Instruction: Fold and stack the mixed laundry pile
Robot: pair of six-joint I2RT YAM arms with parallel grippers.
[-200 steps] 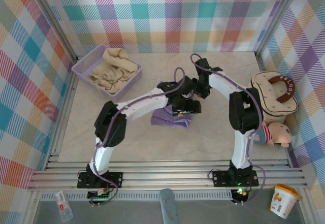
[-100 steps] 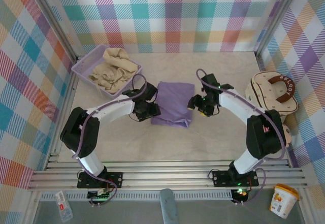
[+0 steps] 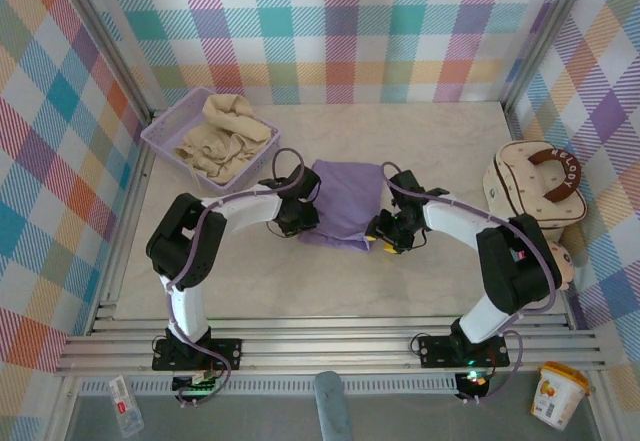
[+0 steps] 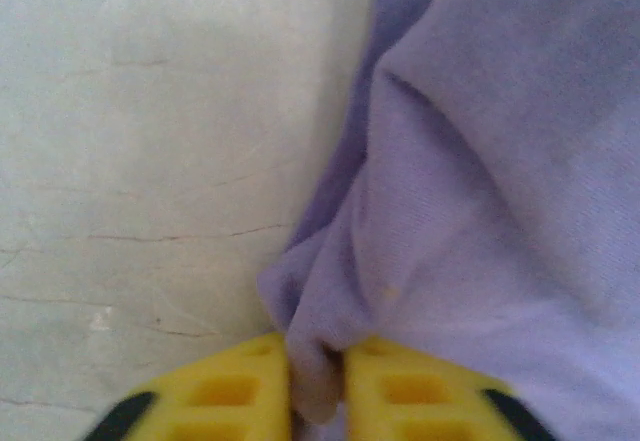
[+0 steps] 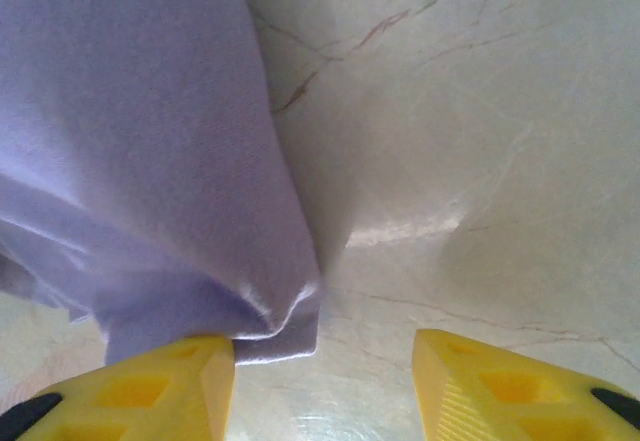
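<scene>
Now the lavender-purple soft cloth T-shirt lies folded into a rough rectangle in the middle of the pale marbled surface. Its long axis runs far to near, and its near edge spans the gap between the two arms. The left jaws are clenched on a pinch of the near-left corner. The right jaws stand apart, with the near-right corner lying just inside one yellow finger, not yet gripped. The left is further along, so the fold probably waits on the right side closing. Half a second ago the left jaws were open beside the cloth, and the right jaws were wider and farther up the right edge.
</scene>
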